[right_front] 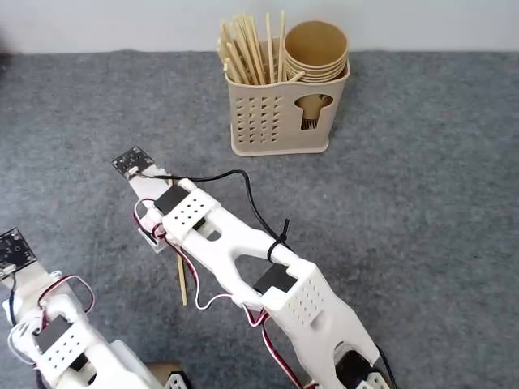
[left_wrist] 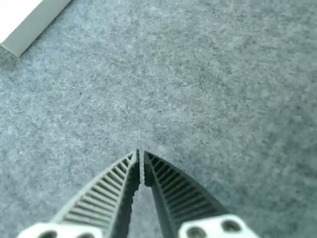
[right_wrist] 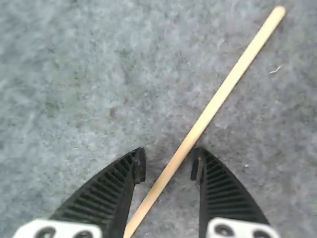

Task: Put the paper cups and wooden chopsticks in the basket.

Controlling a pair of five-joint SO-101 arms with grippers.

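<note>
1. The single loose pale wooden chopstick [right_wrist: 223, 94] lies flat on the grey felt table cover [right_front: 422, 203]. It lies directly between the two fingers of the right gripper [right_wrist: 168, 163].
2. The black ribbed jaws of this gripper stand moderately wide, one on each side of the stick, and they hold nothing yet. They look low, close to the felt.
3. The long axis of the stick does not cross the gap squarely. It runs on a slant, so that toward the base of the gripper it passes close along one finger, while its far end points away past the tips.
4. In the high view the chopstick [right_front: 182, 279] shows beside the white right arm [right_front: 235, 243], with its upper part hidden under the wrist. It lies almost along the near-to-far direction of the table.
5. The left gripper [left_wrist: 141, 163] is pressed together on nothing, above bare felt. The left arm [right_front: 57, 340] sits at the near left corner, so the right arm is clearly the nearer one.
6. The beige perforated plastic basket [right_front: 280, 121] stands at the far side, well apart from the stick. It already holds a stack of brown paper cups [right_front: 316, 49] and a bundle of wooden chopsticks [right_front: 247, 53].
7. I judge that closing the jaws should catch the stick, but the slant may turn it a little.
</note>
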